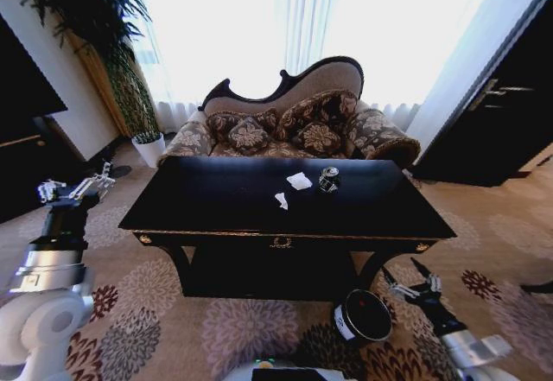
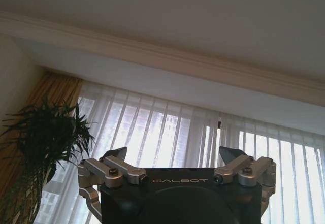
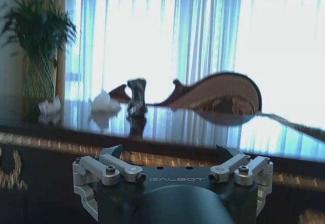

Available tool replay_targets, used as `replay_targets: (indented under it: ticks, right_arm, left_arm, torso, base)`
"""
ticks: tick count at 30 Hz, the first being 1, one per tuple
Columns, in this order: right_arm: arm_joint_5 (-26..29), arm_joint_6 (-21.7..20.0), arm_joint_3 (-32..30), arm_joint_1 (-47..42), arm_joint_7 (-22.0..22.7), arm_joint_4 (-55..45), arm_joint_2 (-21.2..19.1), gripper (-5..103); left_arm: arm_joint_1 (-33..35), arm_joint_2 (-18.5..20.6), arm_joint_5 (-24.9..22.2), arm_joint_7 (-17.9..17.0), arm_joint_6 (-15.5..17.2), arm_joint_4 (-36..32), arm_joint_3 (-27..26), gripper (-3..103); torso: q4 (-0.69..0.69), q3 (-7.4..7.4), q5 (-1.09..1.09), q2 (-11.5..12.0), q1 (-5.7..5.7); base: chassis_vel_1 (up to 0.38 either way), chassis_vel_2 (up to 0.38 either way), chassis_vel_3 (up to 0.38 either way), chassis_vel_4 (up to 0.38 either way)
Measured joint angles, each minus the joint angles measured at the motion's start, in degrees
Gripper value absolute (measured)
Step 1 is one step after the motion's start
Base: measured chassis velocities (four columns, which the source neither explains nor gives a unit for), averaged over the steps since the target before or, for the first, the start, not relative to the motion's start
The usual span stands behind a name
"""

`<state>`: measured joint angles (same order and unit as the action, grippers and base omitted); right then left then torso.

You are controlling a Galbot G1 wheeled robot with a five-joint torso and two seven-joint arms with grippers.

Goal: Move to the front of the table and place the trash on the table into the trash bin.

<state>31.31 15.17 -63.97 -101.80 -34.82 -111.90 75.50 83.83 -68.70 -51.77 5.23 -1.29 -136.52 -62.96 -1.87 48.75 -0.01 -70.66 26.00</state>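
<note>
Black counter (image 1: 216,204) carries the crushed can (image 1: 328,179) and two paper scraps (image 1: 298,180); my right claw (image 1: 415,288), released, sits below its edge, beside the bin (image 1: 363,315); left claw (image 1: 76,188) released; "GALBOT" on both.

The left arm is raised at the robot's left side, its left gripper (image 1: 76,189) tilted upward with the fingers (image 2: 116,155) spread wide and nothing between the jaws. The right arm reaches low and forward; the right gripper (image 1: 416,282) is likewise spread, jaws empty.
</note>
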Motion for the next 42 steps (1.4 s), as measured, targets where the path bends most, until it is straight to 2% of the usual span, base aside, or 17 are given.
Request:
replay_targets:
  ticks: [3,9,11,12,13,15,18,25,33,35,39,42]
  right_arm:
    - [0.92,-0.74,0.02,0.78,2.15,-3.30,-0.15,100]
    - [2.77,-2.52,-0.42,2.05,3.52,-7.57,-1.12,100]
    - [3.92,-4.20,0.27,2.88,5.49,-9.37,-2.03,100]
    - [4.15,-5.62,1.44,4.09,8.14,-10.68,-3.28,100]
    - [4.15,-5.62,1.44,4.09,8.14,-10.68,-3.28,100]
    - [3.82,-7.06,4.19,6.72,11.24,-11.63,-5.57,100]
    - [3.70,-7.67,6.05,8.00,12.43,-11.70,-6.75,100]
    - [1.49,-8.01,15.06,17.18,16.52,-8.19,-12.02,100]
    - [0.59,-8.53,20.19,21.63,19.02,-3.66,-17.33,100]
    - [1.05,-8.39,20.97,22.21,20.31,-1.90,-18.90,100]
    - [1.26,-9.03,22.27,24.24,23.22,-0.16,-20.70,100]
    - [1.32,-10.44,23.12,25.33,24.66,-0.15,-21.35,100]
  left_arm:
    - [0.16,-0.32,0.03,-0.15,0.01,0.02,-0.38,100]
    - [1.82,-1.69,-0.31,-0.39,-0.18,-0.70,-2.70,100]
    - [2.33,-1.72,-0.51,-0.60,-0.33,-0.71,-4.00,100]
    - [2.72,-1.63,-0.63,-1.04,-0.35,-0.70,-5.22,100]
    - [2.72,-1.63,-0.63,-1.04,-0.35,-0.70,-5.22,100]
    - [3.64,-1.97,-0.81,-1.62,-0.35,-0.96,-7.05,100]
    - [4.15,-2.44,-0.77,-1.75,-0.39,-1.26,-7.78,100]
    - [5.58,-6.23,1.04,-1.87,-1.84,-2.29,-10.44,100]
    - [5.85,-8.20,2.93,-2.21,-1.63,-3.22,-9.55,100]
    - [5.69,-8.09,3.45,-2.21,-1.37,-3.41,-8.36,100]
    - [4.95,-7.15,3.62,-2.22,-1.17,-3.12,-7.65,100]
    - [4.28,-6.62,3.63,-2.24,-0.99,-2.51,-7.04,100]
  torso:
    - [0.00,0.00,0.00,0.00,0.00]
    - [0.01,0.00,0.00,0.00,0.01]
    - [0.00,0.00,0.00,0.00,0.00]
    - [0.00,0.00,-0.01,0.00,0.00]
    - [0.00,0.00,-0.01,0.00,0.00]
    - [0.02,0.01,-0.02,0.00,0.01]
    - [0.01,0.01,0.00,0.00,0.01]
    - [0.02,0.01,0.00,0.00,0.01]
    - [0.03,0.01,0.00,0.01,0.01]
    - [-0.02,0.01,0.00,0.01,0.01]
    - [0.03,0.01,0.01,0.00,0.01]
    - [-0.01,0.01,-0.01,0.01,0.01]
  base:
    - [0.000,0.000,0.000,0.000]
    - [0.000,0.000,0.000,0.000]
    - [0.000,0.000,0.000,0.000]
    - [0.000,0.000,0.000,0.000]
    - [0.000,0.000,0.000,0.000]
    - [0.000,0.000,0.000,0.000]
    - [0.000,0.000,0.000,0.000]
    - [0.000,0.000,0.000,0.000]
    - [0.000,0.000,0.000,0.000]
    - [0.000,0.000,0.000,0.000]
    - [0.000,0.000,0.000,0.000]
    - [0.000,0.000,0.000,0.000]
